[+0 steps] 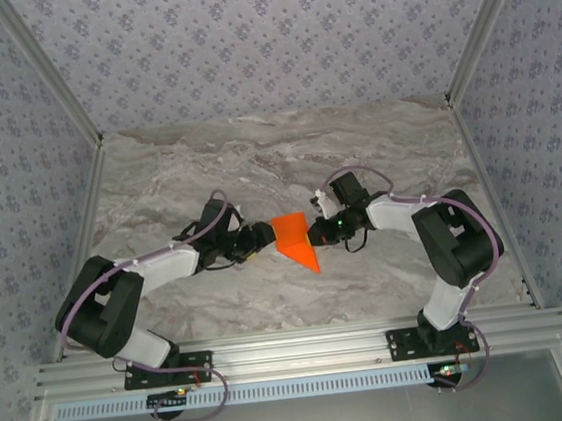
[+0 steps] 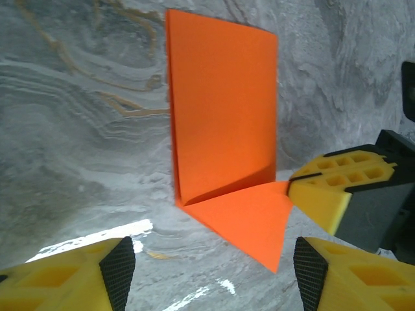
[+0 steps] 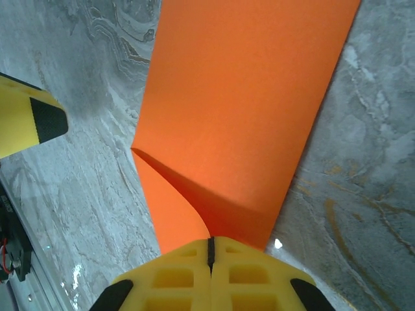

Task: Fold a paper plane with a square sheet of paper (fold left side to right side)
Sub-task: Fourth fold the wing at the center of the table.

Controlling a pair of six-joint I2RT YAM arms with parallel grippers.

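1. One orange paper lies at the centre of the top view, on the marble desk, between two tools.
2. Two arms reach in from the bottom corners: the left arm and the right arm, each carrying one tool.
3. The left tool sits just left of the paper, released. In its wrist view its two fingers stand wide apart at the bottom of the frame, gripping nothing.
4. The right tool meets the paper's right edge, clenched. In its wrist view its two yellow fingers press together at the bottom centre, and the paper's edge runs into the seam between them.
5. The paper is a single creased sheet. The left wrist view shows one tall panel at upper centre and one triangular flap below it, joined along a crease. The flap's right corner touches the right tool at the right of that frame.
6. One finger of the left tool shows at the left edge of the right wrist view, apart from the paper.
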